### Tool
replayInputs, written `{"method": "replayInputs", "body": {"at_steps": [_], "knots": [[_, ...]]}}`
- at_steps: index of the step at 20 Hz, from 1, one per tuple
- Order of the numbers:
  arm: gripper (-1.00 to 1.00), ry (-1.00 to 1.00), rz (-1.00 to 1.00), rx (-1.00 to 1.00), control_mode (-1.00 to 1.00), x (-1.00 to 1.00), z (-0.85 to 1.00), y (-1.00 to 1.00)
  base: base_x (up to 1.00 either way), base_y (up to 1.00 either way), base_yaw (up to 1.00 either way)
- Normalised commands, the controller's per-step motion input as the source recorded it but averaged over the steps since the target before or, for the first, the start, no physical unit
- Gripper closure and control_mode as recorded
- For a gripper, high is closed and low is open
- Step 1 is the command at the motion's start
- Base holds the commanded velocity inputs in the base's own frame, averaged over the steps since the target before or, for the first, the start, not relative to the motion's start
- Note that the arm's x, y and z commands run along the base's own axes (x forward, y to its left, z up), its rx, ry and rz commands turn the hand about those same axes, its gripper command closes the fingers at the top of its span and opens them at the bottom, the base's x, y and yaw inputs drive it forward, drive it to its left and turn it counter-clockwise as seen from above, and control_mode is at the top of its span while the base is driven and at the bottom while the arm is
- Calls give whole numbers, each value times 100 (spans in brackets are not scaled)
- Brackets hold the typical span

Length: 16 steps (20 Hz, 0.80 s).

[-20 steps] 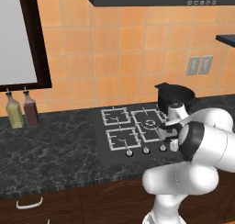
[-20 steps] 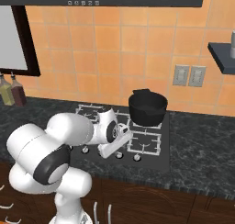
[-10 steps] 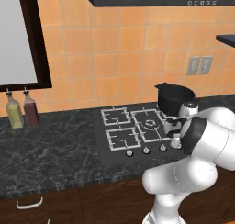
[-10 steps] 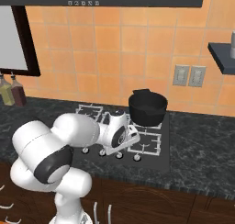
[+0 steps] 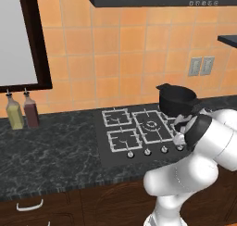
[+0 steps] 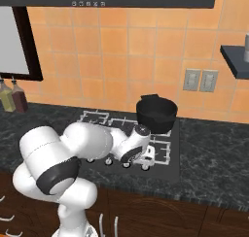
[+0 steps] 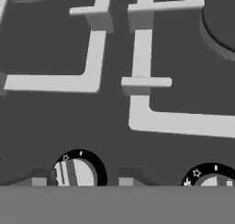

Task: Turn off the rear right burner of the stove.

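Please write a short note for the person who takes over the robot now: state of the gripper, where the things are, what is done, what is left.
Gripper: low over the knob row at the stove's front edge, fingers open and empty, still above the knobs and around none of them.
A black pot sits at the rear right of the stove.
Done: nothing yet; the reach to the knobs is still under way.
Left: reach the knob that serves the rear right burner, turn it off, withdraw.
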Motion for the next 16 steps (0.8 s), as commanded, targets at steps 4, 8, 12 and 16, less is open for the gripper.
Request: {"method": "replayInputs", "body": {"at_steps": [4, 8, 12, 16], "knots": [[100, -18, -86, 21, -100, 0, -54, 0, 0, 0, 0], [100, -6, -91, 9, -100, 0, -55, 0, 0, 0, 0], [100, -2, -92, 3, -100, -14, -56, 0, 0, 0, 0], [100, -11, -54, 3, -100, -23, -13, -13, 0, 0, 0]]}}
